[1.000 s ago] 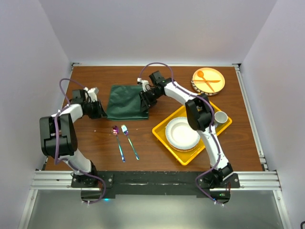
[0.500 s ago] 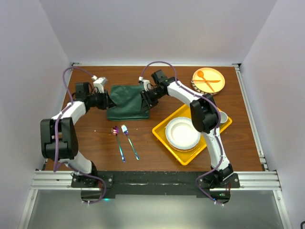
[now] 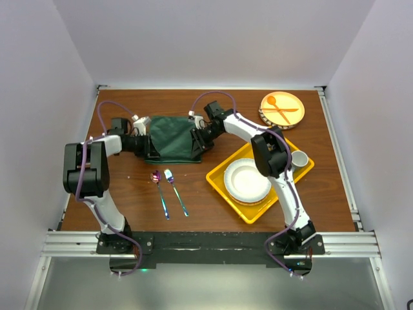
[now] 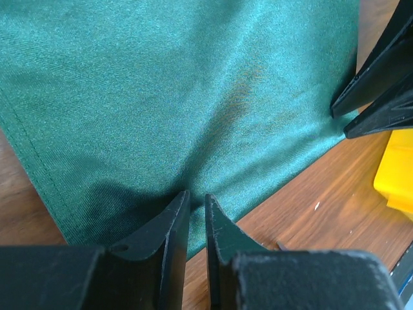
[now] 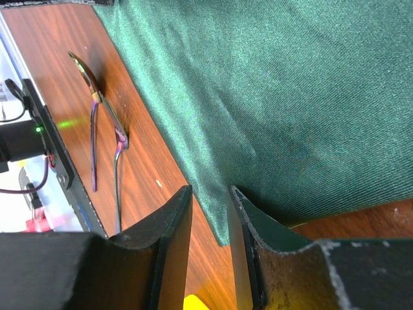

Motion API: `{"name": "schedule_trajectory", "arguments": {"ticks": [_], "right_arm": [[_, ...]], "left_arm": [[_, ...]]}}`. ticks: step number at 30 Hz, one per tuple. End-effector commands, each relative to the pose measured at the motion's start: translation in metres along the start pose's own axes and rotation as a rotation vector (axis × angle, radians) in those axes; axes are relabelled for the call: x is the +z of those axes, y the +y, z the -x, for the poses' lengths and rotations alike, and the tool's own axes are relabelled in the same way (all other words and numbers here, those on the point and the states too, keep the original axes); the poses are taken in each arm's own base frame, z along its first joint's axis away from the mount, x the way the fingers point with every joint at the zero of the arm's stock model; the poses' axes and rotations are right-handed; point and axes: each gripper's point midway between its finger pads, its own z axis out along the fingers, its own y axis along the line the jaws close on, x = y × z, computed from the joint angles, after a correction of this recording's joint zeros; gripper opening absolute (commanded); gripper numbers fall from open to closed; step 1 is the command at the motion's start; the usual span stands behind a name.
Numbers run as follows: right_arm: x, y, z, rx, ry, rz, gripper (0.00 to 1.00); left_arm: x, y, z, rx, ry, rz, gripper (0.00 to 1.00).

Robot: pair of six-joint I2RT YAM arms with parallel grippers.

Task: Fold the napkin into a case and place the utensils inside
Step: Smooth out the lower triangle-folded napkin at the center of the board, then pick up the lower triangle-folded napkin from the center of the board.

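arms point(image 3: 284, 194): white, black joints | cables point(image 3: 216, 94): purple | fingers point(image 4: 161, 239): black

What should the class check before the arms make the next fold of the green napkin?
1. Napkin lying flat: ok.
2. Left gripper pinching the napkin's edge: cannot tell, jaws nearly closed.
3. Right gripper gripping its corner: not ok, jaws stand apart.
4. Spoon and fork clear of the napkin: ok.
5. Yellow tray apart from the napkin: ok.
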Motion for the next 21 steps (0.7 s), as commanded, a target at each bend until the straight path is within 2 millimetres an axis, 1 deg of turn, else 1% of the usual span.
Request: {"name": "schedule_trajectory", "arguments": {"ticks": [1, 2, 3, 4, 5, 6, 7, 8, 9, 10, 11, 12, 13, 14, 15, 17, 18, 19, 21], "right_arm": [[-0.010, 0.003, -0.015, -0.003, 0.041, -0.042, 0.33], [-0.013, 0.013, -0.013, -0.011, 0.037, -0.003, 0.35], [-0.022, 0.025, -0.001, -0.037, -0.005, 0.015, 0.38], [-0.029, 0.030, 0.009, -0.040, -0.040, 0.030, 0.40], [-0.038, 0.039, 0.019, -0.044, -0.077, 0.069, 0.48], [-0.045, 0.046, 0.038, -0.035, -0.144, 0.095, 0.51], [-0.063, 0.044, 0.055, -0.025, -0.206, 0.102, 0.55], [-0.071, 0.042, 0.068, -0.019, -0.257, 0.101, 0.60], [-0.081, 0.042, 0.089, -0.031, -0.334, 0.097, 0.62], [-0.093, 0.031, 0.103, -0.031, -0.386, 0.074, 0.63], [-0.106, 0.028, 0.123, -0.060, -0.457, 0.053, 0.65], [-0.110, 0.016, 0.134, -0.056, -0.499, 0.008, 0.69], [-0.112, -0.003, 0.141, -0.037, -0.523, -0.025, 0.70], [-0.121, -0.005, 0.157, -0.057, -0.566, -0.037, 0.71], [-0.125, -0.015, 0.164, -0.056, -0.590, -0.069, 0.72], [-0.125, -0.030, 0.180, -0.067, -0.629, -0.098, 0.73], [-0.127, -0.040, 0.186, -0.058, -0.657, -0.131, 0.74], [-0.123, -0.050, 0.190, -0.051, -0.671, -0.153, 0.75], [-0.124, -0.065, 0.199, -0.021, -0.723, -0.203, 0.76]], "left_arm": [[-0.011, -0.005, 0.000, 0.067, 0.018, 0.000, 0.22], [-0.013, -0.010, 0.003, 0.089, 0.006, -0.021, 0.24], [-0.020, -0.016, 0.013, 0.142, -0.026, -0.033, 0.30], [-0.024, -0.021, 0.021, 0.177, -0.048, -0.048, 0.33], [-0.032, -0.032, 0.039, 0.232, -0.093, -0.075, 0.36], [-0.037, -0.037, 0.054, 0.280, -0.135, -0.077, 0.42], [-0.042, -0.040, 0.067, 0.314, -0.169, -0.075, 0.44], [-0.050, -0.046, 0.087, 0.364, -0.220, -0.064, 0.46], [-0.055, -0.047, 0.105, 0.415, -0.274, -0.044, 0.51], [-0.059, -0.043, 0.118, 0.442, -0.310, -0.002, 0.52], [-0.064, -0.042, 0.133, 0.473, -0.345, 0.026, 0.53], [-0.068, -0.040, 0.146, 0.520, -0.379, 0.058, 0.54], [-0.070, -0.032, 0.155, 0.534, -0.393, 0.107, 0.55], [-0.071, -0.028, 0.166, 0.549, -0.408, 0.132, 0.56], [-0.072, -0.024, 0.172, 0.561, -0.413, 0.152, 0.57], [-0.070, -0.017, 0.183, 0.572, -0.416, 0.175, 0.57], [-0.069, -0.016, 0.187, 0.568, -0.421, 0.180, 0.57], [-0.069, -0.015, 0.189, 0.563, -0.424, 0.185, 0.56], [-0.066, -0.013, 0.193, 0.553, -0.430, 0.182, 0.56]]}}
